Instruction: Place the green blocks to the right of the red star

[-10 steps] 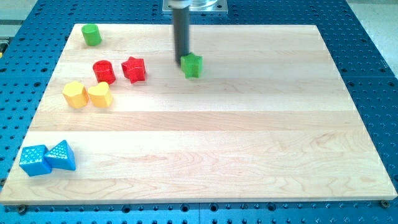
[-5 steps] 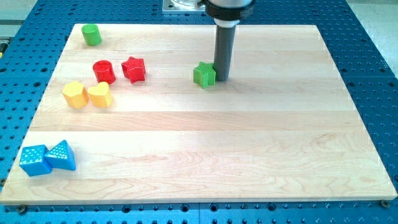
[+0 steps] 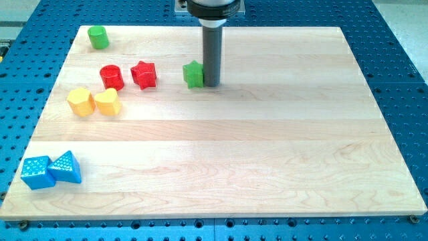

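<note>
The red star [image 3: 144,73] lies on the wooden board at the upper left. A green star-shaped block [image 3: 194,74] sits to its right with a gap between them. My tip [image 3: 210,84] stands right against the green star block's right side. A second green block, a cylinder [image 3: 98,37], sits near the board's top left corner, far from my tip.
A red cylinder [image 3: 112,77] sits just left of the red star. A yellow hexagon [image 3: 80,102] and a yellow heart [image 3: 107,102] lie below them. Two blue blocks [image 3: 37,172] [image 3: 66,167] sit at the bottom left corner. The board [image 3: 267,147] rests on a blue perforated table.
My tip went around to the green star block's right side and pushed it left, closer to the red star. The other blocks have not moved.
</note>
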Controlling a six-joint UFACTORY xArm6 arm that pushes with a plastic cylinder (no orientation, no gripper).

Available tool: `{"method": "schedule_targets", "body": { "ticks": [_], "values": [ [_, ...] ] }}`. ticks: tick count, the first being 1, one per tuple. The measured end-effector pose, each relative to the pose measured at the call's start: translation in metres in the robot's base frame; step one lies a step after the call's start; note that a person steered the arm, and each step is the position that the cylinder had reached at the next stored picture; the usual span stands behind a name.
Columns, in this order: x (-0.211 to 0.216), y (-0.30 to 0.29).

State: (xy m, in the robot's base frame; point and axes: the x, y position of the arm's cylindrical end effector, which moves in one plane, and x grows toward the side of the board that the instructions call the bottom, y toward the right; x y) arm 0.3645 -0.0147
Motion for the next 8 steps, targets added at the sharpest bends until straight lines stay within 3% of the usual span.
{"method": "schedule_targets", "body": {
  "ticks": [1,2,3,4,5,6,8],
  "values": [
    [0.0,-0.025],
    [-0.008,-0.012],
    [-0.072,0.018],
    [-0.091,-0.086],
    [-0.042,-0.223],
    [-0.055,-0.288],
    [-0.145,-0.264]
  ]
}}
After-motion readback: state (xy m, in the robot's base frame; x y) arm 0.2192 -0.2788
